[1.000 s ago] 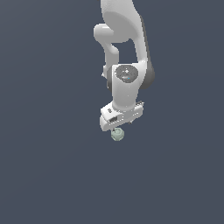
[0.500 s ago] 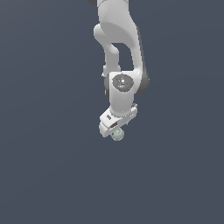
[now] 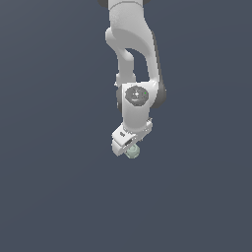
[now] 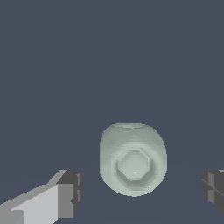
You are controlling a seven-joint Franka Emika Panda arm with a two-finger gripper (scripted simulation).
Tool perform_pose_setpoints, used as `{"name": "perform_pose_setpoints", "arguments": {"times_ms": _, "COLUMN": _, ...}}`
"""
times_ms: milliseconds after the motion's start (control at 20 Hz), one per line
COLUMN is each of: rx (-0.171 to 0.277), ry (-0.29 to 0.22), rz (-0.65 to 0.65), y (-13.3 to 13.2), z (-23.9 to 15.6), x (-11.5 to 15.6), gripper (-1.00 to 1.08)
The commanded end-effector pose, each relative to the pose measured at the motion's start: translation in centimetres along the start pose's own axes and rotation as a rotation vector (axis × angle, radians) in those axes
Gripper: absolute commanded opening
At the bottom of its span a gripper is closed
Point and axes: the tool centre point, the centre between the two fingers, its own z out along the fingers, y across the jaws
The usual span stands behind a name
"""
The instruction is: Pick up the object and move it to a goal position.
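The object (image 4: 133, 162) is a small pale grey-green roundish lump with a circular dent on the side facing the wrist camera. In the wrist view it lies between my two fingertips (image 4: 69, 192), with a gap on either side, so nothing is touching it. My gripper (image 4: 141, 190) is open around it. In the exterior view the object (image 3: 132, 151) shows just under the white hand, and the object is partly hidden by the hand. The arm comes down from above.
A plain dark grey-blue surface (image 3: 59, 187) fills both views. No other objects, edges or containers show.
The hand has come down a little and tilted closer over the object, and the arm's lower links have shifted. The object has stayed in place.
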Motion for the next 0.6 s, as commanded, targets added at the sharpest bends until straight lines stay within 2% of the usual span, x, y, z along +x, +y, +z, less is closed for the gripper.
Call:
{"name": "perform_pose_setpoints", "arguments": {"times_ms": 0, "rx": 0.0, "ry": 0.0, "rz": 0.0, "y": 0.0, "z": 0.1, "x": 0.0, "gripper": 1.0}}
{"name": "perform_pose_setpoints", "arguments": {"times_ms": 550, "rx": 0.0, "ry": 0.0, "rz": -0.005, "y": -0.1, "z": 4.6, "x": -0.1, "gripper": 1.0}}
